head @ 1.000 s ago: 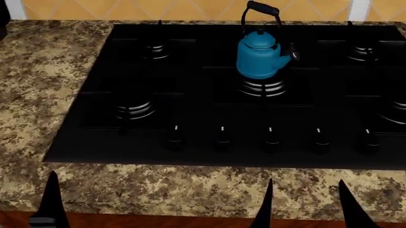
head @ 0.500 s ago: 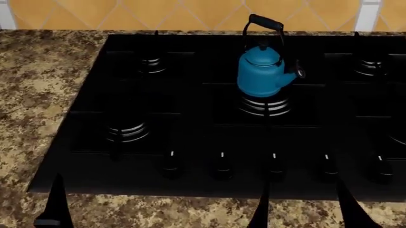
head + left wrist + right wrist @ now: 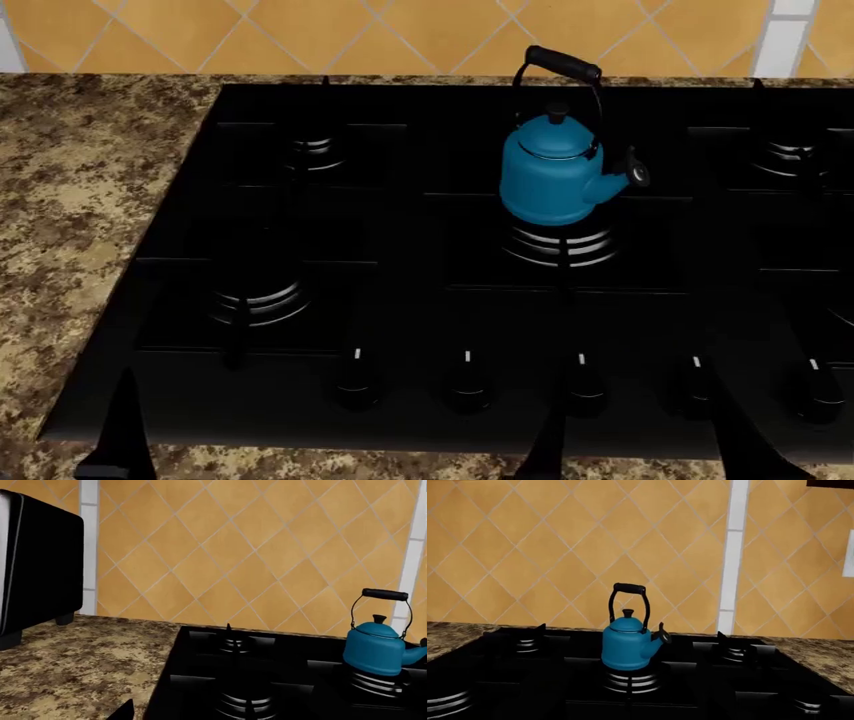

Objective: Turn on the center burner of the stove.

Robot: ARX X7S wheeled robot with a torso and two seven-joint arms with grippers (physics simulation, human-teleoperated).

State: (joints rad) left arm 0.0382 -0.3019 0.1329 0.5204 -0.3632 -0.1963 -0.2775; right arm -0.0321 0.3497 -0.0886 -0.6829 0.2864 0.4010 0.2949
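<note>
The stove (image 3: 441, 300) is a black glass cooktop set in a granite counter. Its center burner (image 3: 561, 243) shows silver rings under a blue kettle (image 3: 551, 178) that stands on it; both also show in the right wrist view as center burner (image 3: 630, 681) and kettle (image 3: 626, 649). A row of small black knobs runs along the front, the middle one (image 3: 583, 380) in line with the center burner. My right gripper (image 3: 643, 445) hangs open at the front edge, just short of the knobs. Of my left gripper, one dark finger (image 3: 123, 425) shows at the stove's front left corner.
Smaller burners sit at back left (image 3: 311, 151), front left (image 3: 260, 297) and back right (image 3: 790, 152). A black appliance (image 3: 37, 565) stands on the counter (image 3: 80, 200) left of the stove. A tiled wall (image 3: 560, 545) closes the back.
The head view has moved forward and down over the stove: burners and knobs slid lower in the frame and look larger. The finger tips sit lower in the picture.
</note>
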